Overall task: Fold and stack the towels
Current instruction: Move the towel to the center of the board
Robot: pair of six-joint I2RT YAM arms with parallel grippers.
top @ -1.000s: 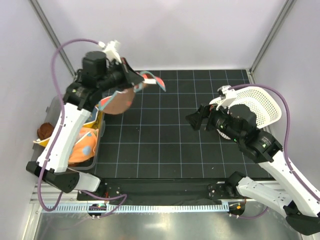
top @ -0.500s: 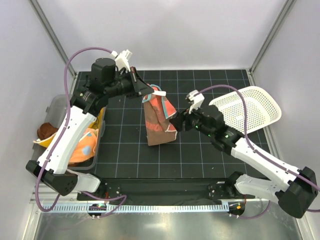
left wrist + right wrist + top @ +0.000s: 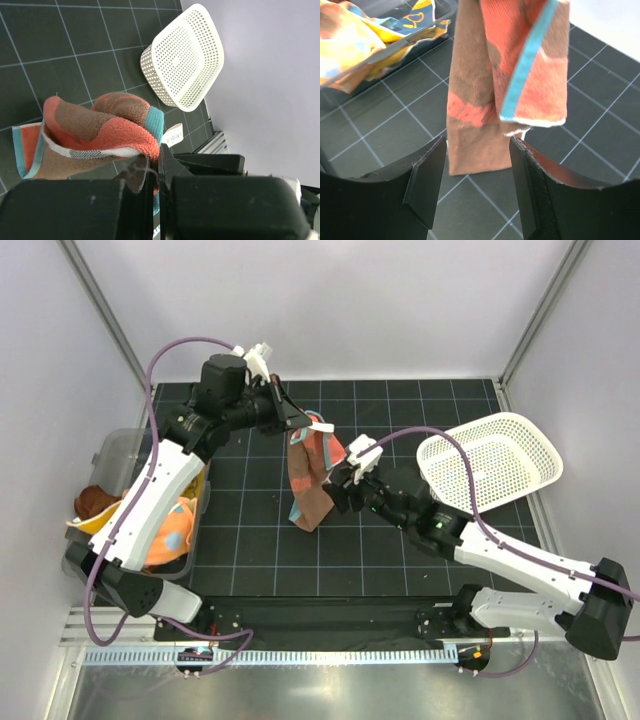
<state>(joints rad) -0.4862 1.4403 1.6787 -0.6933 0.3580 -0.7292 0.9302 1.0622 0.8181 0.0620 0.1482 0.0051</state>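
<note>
Two arms reach over the black gridded surface (image 3: pixel 400 410). The left claw (image 3: pixel 298 426) is clamped tight on the top of a towel (image 3: pixel 312 485), which hangs down from it in a long, bunched fold above the middle of the surface. The towel is rust-brown and red-orange, with a light blue stripe along one edge and a thin white border; whether its lower end touches the surface I cannot tell.

In the left wrist view the left claw (image 3: pixel 154 167) pinches a gathered part of the towel (image 3: pixel 100 132); a small white label (image 3: pixel 172 135) dangles just beside the grip.

The right claw (image 3: pixel 338 487) sits low at the towel's right side, near the hanging part. In the right wrist view its jaws stand partly apart; the two dark fingers (image 3: pixel 427 180) frame the lower end of the towel (image 3: pixel 490 100), which hangs just beyond them; nothing is gripped between them.

One white perforated basket (image 3: pixel 520 430) sits at the right rear of the surface, well apart from the towel. A clear bin (image 3: pixel 108 455) sits at the left edge beside the left arm; several more cloths (image 3: pixel 165 530) lie heaped in it, orange and yellow with patches of light blue; the right wrist view shows the bin (image 3: pixel 420 35) behind the towel, with the cloths (image 3: pixel 350 35) crumpled inside.
</note>
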